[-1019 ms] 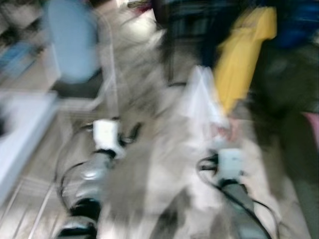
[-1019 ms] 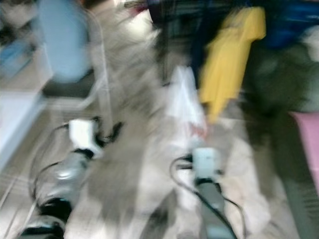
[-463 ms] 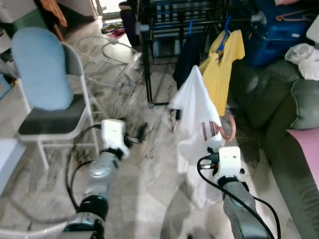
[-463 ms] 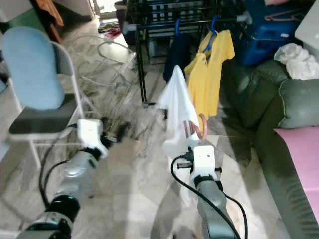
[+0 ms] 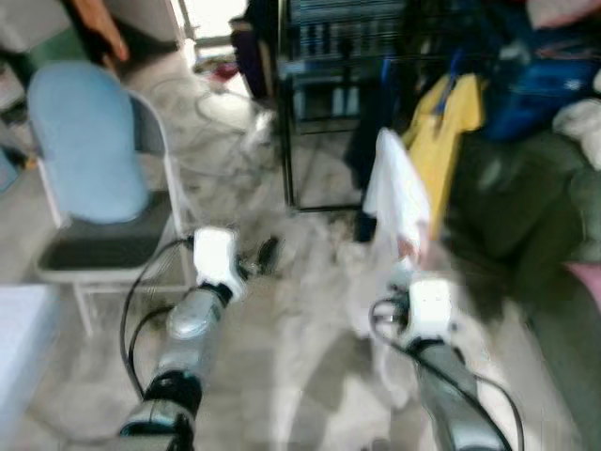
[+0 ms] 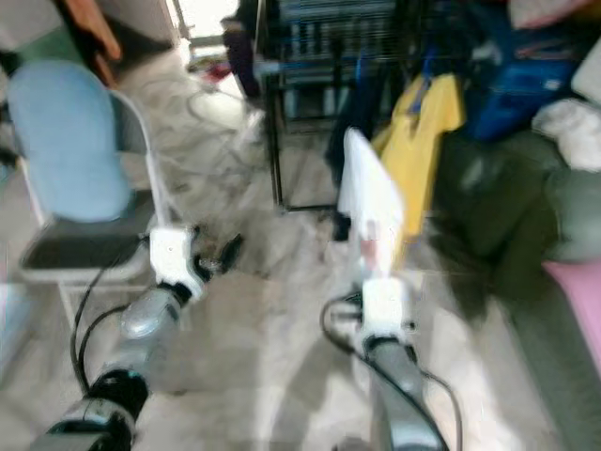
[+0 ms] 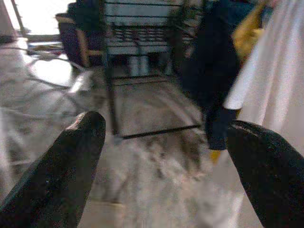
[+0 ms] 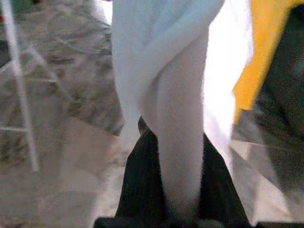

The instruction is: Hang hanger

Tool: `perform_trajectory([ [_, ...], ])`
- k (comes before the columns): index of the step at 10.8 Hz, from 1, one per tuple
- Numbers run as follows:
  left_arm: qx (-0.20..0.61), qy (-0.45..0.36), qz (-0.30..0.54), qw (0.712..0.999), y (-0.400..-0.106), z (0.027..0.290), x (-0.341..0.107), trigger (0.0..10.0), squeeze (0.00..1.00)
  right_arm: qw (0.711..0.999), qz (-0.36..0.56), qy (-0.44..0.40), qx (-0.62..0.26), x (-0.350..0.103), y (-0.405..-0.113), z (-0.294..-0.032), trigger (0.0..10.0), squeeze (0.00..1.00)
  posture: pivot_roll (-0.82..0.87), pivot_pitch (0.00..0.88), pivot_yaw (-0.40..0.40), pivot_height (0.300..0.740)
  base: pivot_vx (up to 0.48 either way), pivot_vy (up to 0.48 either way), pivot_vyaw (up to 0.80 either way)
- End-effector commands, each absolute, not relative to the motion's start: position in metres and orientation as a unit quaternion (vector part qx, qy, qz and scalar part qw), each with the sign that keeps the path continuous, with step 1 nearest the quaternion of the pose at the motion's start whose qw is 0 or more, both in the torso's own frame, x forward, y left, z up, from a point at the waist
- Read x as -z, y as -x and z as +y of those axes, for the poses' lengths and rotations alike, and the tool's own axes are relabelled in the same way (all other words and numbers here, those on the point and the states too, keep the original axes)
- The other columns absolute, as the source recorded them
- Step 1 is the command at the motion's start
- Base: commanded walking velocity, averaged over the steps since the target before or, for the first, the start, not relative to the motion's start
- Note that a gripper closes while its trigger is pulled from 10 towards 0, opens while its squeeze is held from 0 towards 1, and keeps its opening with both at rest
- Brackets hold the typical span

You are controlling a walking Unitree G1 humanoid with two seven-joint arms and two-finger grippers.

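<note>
While the head views are blurring with the robot's motion, the right tool is carrying a white shirt upright in front of the robot, its black fingers clenched on either side of the gathered cloth. The hanger itself is hidden inside the fabric, so I cannot say just where its hook is pointing. The left tool is riding at about the same height on the other side, its two fingers spread wide and grasping nothing, aimed at the foot of the black drying rack.

That rack is standing ahead on the marbled floor, with a yellow shirt and a dark garment already hanging from its rail. A blue-backed chair is sitting off to the robot's left and a dark green sofa to its right.

As I judge it, the robot is closing in on the rack. To do this well it should settle its footing before reaching, lift the shirt clear above the rail, and pick the free stretch of rail beside the yellow shirt so the cloths are not tangling. The grip ought to be released only once the hook is resting over the rail.
</note>
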State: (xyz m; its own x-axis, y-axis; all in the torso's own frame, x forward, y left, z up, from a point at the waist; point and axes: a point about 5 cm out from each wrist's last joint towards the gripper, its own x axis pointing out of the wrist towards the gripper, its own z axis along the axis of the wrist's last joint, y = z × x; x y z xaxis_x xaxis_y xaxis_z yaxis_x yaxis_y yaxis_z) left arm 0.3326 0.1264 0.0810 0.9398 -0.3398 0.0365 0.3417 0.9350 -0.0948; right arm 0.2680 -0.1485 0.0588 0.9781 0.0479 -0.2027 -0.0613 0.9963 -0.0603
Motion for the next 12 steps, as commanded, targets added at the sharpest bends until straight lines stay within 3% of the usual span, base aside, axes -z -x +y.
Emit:
perform_trajectory([
  [1, 0.18, 0.041, -0.011, 0.983, -0.332, 0.122, -0.08, 10.0, 0.0, 0.996, 0.081, 0.034, -0.016, -0.066, -0.27, -0.154, 10.0, 0.0, -0.19, 0.082, 0.094, 0.74, 0.0, 0.428, 0.0],
  [5, 0.195, 0.037, -0.004, 0.98, -0.324, 0.122, -0.072, 10.0, 0.0, 0.994, 0.104, 0.029, 0.001, -0.058, -0.264, -0.159, 10.0, 0.0, -0.21, 0.098, 0.094, 0.74, 0.06, 0.0, 0.0],
  [12, 0.212, 0.042, 0.002, 0.976, -0.32, 0.117, -0.068, 10.0, 0.0, 0.986, 0.155, 0.016, -0.06, -0.045, -0.257, -0.141, 10.0, 0.0, -0.2, 0.108, 0.093, 0.74, 0.455, 0.0, 0.0],
])
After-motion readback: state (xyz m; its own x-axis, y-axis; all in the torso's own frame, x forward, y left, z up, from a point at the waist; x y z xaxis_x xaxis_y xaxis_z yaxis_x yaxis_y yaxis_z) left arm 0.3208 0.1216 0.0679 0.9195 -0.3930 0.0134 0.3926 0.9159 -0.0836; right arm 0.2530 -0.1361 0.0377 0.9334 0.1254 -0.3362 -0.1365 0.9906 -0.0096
